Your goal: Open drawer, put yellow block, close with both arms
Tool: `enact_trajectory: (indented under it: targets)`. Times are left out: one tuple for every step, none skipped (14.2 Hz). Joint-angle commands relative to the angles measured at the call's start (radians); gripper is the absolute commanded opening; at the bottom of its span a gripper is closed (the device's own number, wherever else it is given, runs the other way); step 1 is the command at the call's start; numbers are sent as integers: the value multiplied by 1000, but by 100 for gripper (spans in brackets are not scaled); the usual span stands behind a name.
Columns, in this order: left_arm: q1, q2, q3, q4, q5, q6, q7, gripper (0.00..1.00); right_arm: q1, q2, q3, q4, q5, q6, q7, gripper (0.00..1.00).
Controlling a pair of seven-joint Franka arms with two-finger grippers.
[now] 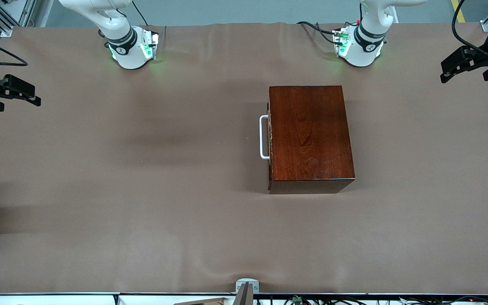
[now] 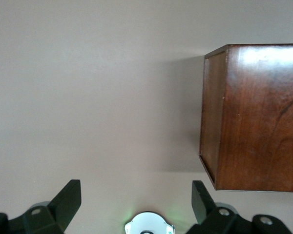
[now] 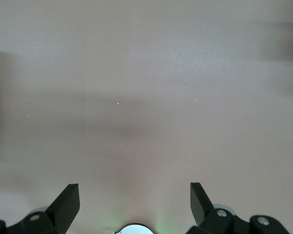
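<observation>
On brown tablecloth (image 1: 142,190), centre-right of frame: wooden box (image 1: 309,135) sitting, drawer handle (image 1: 263,137) sticking out. Upper corners: left gripper (image 1: 449,70) and right gripper (image 1: 26,95) hovering, both spread wide, gripping nothing.

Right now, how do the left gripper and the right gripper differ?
The left gripper hangs at the left arm's end of the table, with the wooden box in its wrist view; the right gripper hangs at the right arm's end, seeing only bare tablecloth. Both are open and empty.

White arms (image 1: 121,38) — black joint bands, green-lit bases, black cables.
</observation>
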Motion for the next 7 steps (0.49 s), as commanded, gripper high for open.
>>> enact_trajectory:
  targets:
    - [17,-12,-6,17,-33,-23,22,100,1,-26,5,-23,-20,0,-7,100]
    - [20,-12,-6,17,-33,-23,22,100,1,-26,5,-23,-20,0,-7,100]
    - [22,-12,-6,17,-33,-23,21,100,1,-26,5,-23,-20,0,-7,100]
    - [22,-12,-6,17,-35,-23,21,100,1,-26,5,-23,-20,0,-7,100]
    - [20,-12,-6,17,-35,-24,19,100,2,-26,5,-23,-20,0,-7,100]
    - [20,-12,-6,18,-35,-32,21,100,1,-26,5,-23,-20,0,-7,100]
    - [22,-12,-6,18,-35,-47,22,100,1,-26,5,-24,-20,0,-7,100]
